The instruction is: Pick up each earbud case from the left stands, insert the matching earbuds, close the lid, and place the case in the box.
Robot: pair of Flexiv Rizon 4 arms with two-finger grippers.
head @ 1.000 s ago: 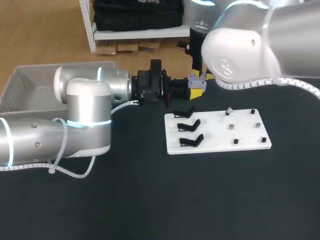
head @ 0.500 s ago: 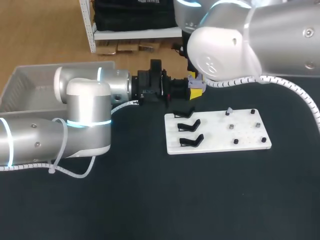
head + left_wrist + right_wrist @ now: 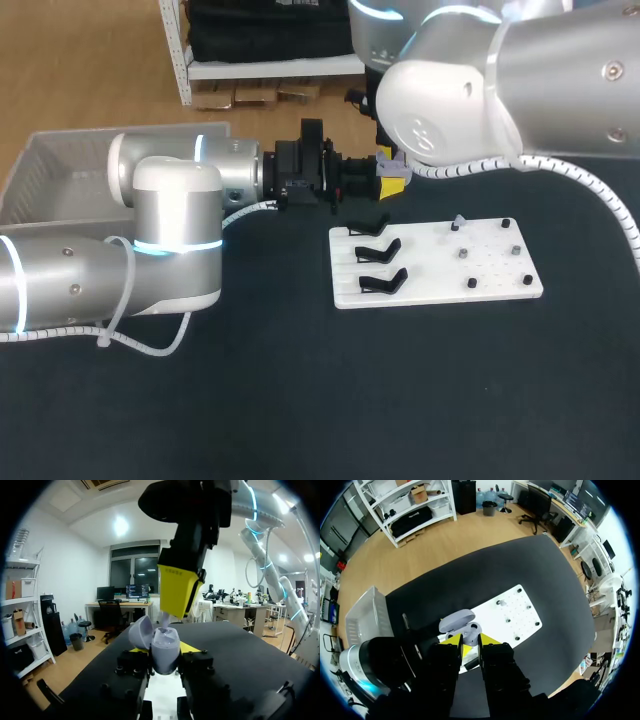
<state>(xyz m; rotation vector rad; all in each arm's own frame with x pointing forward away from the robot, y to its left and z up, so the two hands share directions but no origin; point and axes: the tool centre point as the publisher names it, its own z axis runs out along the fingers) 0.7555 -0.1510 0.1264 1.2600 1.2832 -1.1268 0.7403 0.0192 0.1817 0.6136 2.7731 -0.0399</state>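
The right tool (image 3: pixel 471 639), narrowed on a pale earbud (image 3: pixel 166 622), is now brought closer over the open lavender earbud case (image 3: pixel 165 642) clamped in the left tool (image 3: pixel 165 652), so insertion is judged imminent

head view looks down from behind; both wrist views share the earbud case (image 3: pixel 165 652).

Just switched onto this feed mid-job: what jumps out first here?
The lavender earbud case, lid open, is clamped in the left gripper near the table's far edge, with the right gripper poised directly above it. Next come the white board mid-table, its three black stands all empty, and the grey box at the far left.
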